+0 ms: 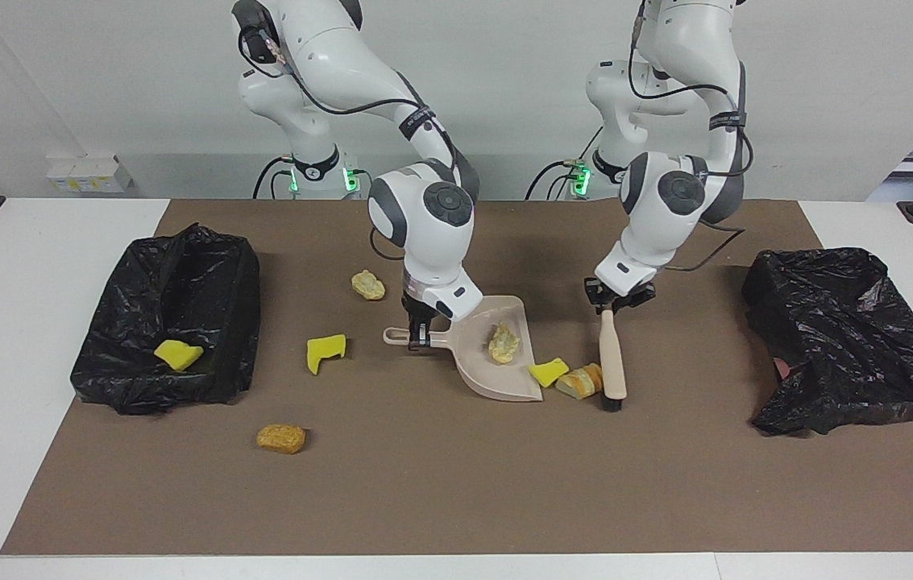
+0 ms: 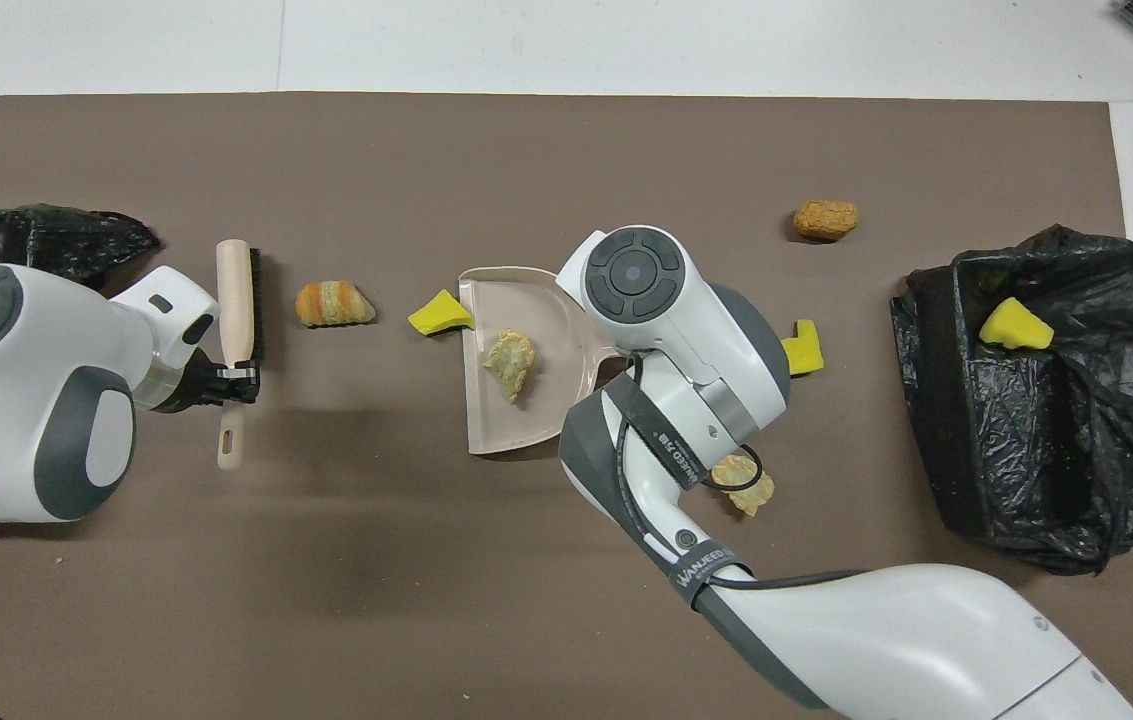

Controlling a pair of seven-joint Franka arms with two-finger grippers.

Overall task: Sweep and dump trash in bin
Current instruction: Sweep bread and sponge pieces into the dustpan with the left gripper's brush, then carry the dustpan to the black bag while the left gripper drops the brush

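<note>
My right gripper point(image 1: 419, 337) is shut on the handle of the beige dustpan point(image 1: 496, 374), which rests on the brown mat point(image 1: 440, 483); in the overhead view the dustpan point(image 2: 486, 420) shows but the wrist hides the gripper. A tan lump point(image 1: 504, 343) point(image 2: 510, 365) lies in the pan. A yellow sponge chunk point(image 1: 548, 371) point(image 2: 440, 314) sits at the pan's lip, with an orange-brown bread lump point(image 1: 580, 380) point(image 2: 334, 304) beside it. My left gripper point(image 1: 616, 302) point(image 2: 236, 378) is shut on the brush point(image 1: 612, 362) point(image 2: 236, 290), whose head stands close beside that lump.
A black-bagged bin point(image 1: 214, 274) point(image 2: 946, 400) at the right arm's end holds a yellow chunk point(image 1: 178, 354) point(image 2: 1014, 325). Another black bin point(image 1: 827, 306) point(image 2: 36, 230) is at the left arm's end. Loose scraps: yellow sponge point(image 1: 325, 352) point(image 2: 804, 347), tan lump point(image 1: 368, 284) point(image 2: 744, 482), orange-brown lump point(image 1: 281, 437) point(image 2: 825, 219).
</note>
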